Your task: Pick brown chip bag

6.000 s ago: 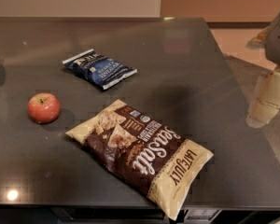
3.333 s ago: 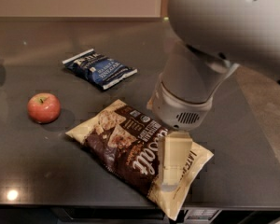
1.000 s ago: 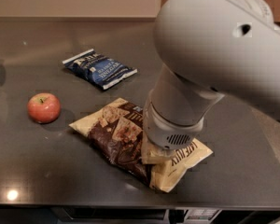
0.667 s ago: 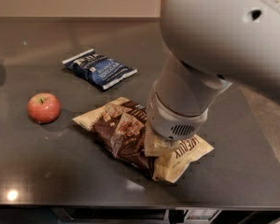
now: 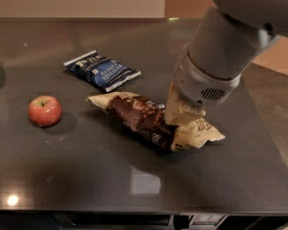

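- We see the cream fingers (image 5: 175,110) closed on the right part of the brown chip bag (image 5: 138,116); they pinch its foil from above.
- The gripper (image 5: 182,115) is low over the dark counter (image 5: 134,186), to the right of its middle, under the thick grey arm (image 5: 221,51).
- The brown chip bag is crumpled and squeezed narrow. It is held up near the middle of the counter, with its cream right end beside the gripper.
- We cannot tell if the left end of the bag touches the surface.
- A smaller blue bag (image 5: 102,71) lies flat behind it, near but apart.
- A red apple (image 5: 45,110) stands well apart at the left.
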Controlling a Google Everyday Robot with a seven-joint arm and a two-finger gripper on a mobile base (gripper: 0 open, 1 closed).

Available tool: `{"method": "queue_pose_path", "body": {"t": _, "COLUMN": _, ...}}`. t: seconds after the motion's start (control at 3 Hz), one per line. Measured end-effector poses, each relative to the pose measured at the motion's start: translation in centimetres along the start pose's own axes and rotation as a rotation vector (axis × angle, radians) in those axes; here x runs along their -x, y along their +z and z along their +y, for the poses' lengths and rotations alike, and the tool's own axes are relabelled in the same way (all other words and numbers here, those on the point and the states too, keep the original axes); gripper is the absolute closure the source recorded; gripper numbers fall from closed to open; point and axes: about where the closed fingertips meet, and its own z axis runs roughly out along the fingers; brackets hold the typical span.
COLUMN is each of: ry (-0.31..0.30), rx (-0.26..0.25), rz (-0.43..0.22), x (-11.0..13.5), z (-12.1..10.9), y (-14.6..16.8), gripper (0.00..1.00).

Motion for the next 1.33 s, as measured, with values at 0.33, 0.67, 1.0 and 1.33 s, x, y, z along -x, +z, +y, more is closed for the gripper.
{"method": "queue_pose_path", "body": {"t": 0.33, "ry": -0.012, "rx": -0.070, "rz": -0.026, "x": -0.7, "z": -2.5, "y": -3.5, "gripper": 1.00}}
{"method": "queue_pose_path", "body": {"t": 0.67, "ry": -0.033, "rx": -0.121, "rz": -0.052, "x": -0.7, "z": -4.0, "y": -6.3, "gripper": 1.00}}
{"method": "queue_pose_path", "body": {"t": 1.0, "ry": -0.060, "rx": -0.166, "rz": -0.082, "x": -0.3, "z": -4.8, "y": -8.7, "gripper": 1.00}}
{"method": "queue_pose_path", "body": {"t": 1.33, "ry": -0.090, "rx": -0.206, "rz": -0.113, "x": 0.5, "z": -5.2, "y": -10.8, "gripper": 1.00}}
